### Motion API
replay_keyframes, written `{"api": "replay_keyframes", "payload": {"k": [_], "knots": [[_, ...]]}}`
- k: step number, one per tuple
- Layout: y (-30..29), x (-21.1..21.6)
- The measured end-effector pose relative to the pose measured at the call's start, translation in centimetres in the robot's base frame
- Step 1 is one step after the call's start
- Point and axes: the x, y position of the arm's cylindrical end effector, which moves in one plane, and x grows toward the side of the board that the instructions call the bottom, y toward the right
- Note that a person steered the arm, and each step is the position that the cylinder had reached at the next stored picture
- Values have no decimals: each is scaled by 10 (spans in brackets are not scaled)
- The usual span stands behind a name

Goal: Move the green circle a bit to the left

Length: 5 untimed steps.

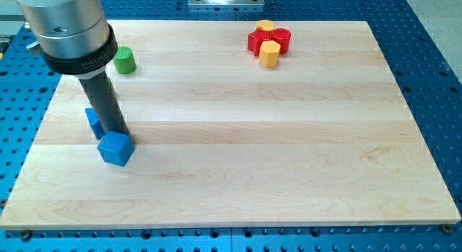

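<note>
One rod was observed, its lower end, my tip (121,134), hidden behind the blue block (115,148) at the view's lower left; contact could not be confirmed, and it held nothing. A second blue block (93,122) lay just beside the rod. The green circle (125,60) stood well apart, toward the view's top left on the wooden board (253,165). Red and yellow blocks (268,42) clustered at the top. Judged: approach step; the tip must reach the circle's right side, then push left.

Two blue blocks (115,148), two red blocks (268,40), two yellow blocks (269,53), one green circle (125,61)
</note>
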Motion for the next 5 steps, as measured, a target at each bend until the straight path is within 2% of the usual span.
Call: {"api": "replay_keyframes", "payload": {"k": [2, 3, 4, 5], "knots": [[0, -7], [49, -70], [50, -147], [32, -162]]}}
